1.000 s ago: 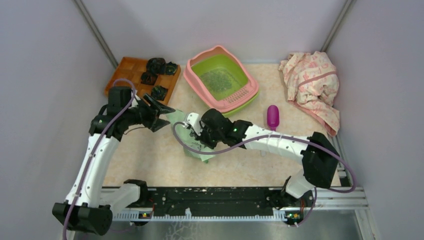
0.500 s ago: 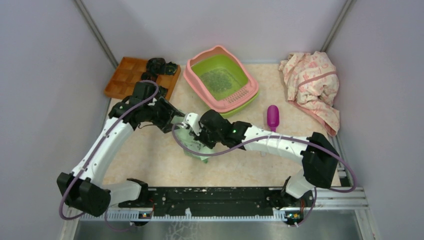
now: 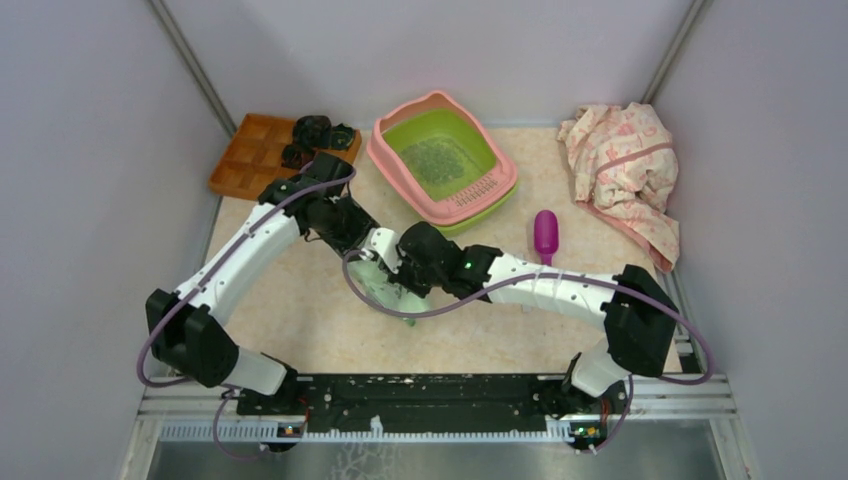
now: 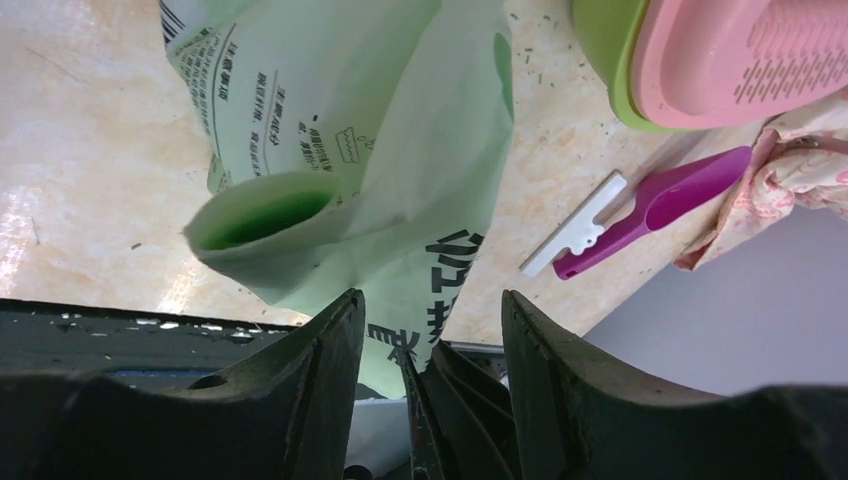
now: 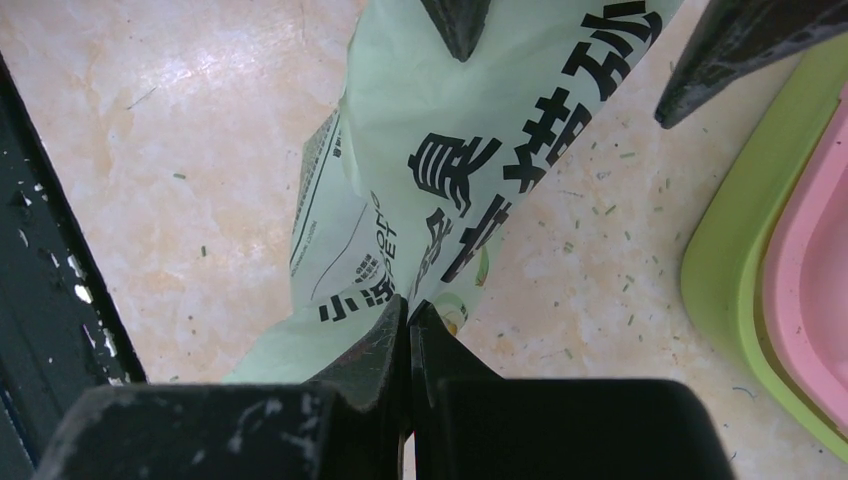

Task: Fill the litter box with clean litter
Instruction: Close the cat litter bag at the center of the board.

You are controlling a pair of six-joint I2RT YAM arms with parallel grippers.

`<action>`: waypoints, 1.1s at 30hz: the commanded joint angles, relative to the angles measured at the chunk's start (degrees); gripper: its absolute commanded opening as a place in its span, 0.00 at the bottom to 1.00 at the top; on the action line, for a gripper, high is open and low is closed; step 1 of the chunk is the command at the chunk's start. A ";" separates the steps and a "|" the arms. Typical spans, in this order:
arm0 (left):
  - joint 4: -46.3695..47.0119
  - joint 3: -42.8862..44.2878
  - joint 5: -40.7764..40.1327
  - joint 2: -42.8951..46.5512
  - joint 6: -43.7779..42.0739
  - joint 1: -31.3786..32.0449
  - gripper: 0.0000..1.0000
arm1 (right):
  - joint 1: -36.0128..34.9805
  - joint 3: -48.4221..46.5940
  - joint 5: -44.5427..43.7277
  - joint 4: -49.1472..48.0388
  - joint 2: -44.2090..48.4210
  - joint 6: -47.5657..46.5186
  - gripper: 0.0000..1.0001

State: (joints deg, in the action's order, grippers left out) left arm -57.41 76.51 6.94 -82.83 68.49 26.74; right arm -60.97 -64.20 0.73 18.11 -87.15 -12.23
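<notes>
The litter box (image 3: 388, 156), a lime green basin with a pink rim, stands at the back centre with a patch of dark litter (image 3: 436, 160) in it. A corner of the box shows in the left wrist view (image 4: 700, 70) and in the right wrist view (image 5: 790, 290). In front of it, my right gripper (image 5: 408, 306) is shut on a fold of the pale green printed bag (image 5: 470, 130). My left gripper (image 4: 430, 300) is open and astride the bag (image 4: 400, 130), with the right gripper's shut tips between its fingers. From above, the two grippers meet at the bag (image 3: 390, 296).
An orange-brown wooden tray (image 3: 262, 150) holding dark objects sits at the back left. A purple scoop (image 3: 545, 232) lies right of the box, and a pink patterned cloth (image 3: 625, 170) is bunched at the back right. Walls close both sides; a black rail (image 3: 430, 400) runs along the near edge.
My left arm has swung right from beside the wooden tray to the bag, and its jaws have narrowed a little. The right gripper has kept its hold almost in place.
</notes>
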 commanded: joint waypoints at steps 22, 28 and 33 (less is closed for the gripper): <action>-3.53 0.09 -4.81 -6.28 -1.03 1.72 0.60 | -1.70 2.11 -5.85 -8.76 3.61 -1.53 0.00; -2.56 -0.86 -5.46 -7.12 -3.24 1.66 0.20 | -1.78 2.18 -6.77 -8.42 4.30 -1.35 0.00; -6.23 2.33 -7.47 -7.74 -5.49 1.67 0.00 | -1.78 1.54 -7.37 -6.78 5.50 -1.81 0.00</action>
State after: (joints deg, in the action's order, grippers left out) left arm -58.87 76.53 3.57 -89.32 64.71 28.14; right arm -62.15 -61.49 -4.99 13.13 -86.28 -12.99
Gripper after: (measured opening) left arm 0.015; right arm 0.006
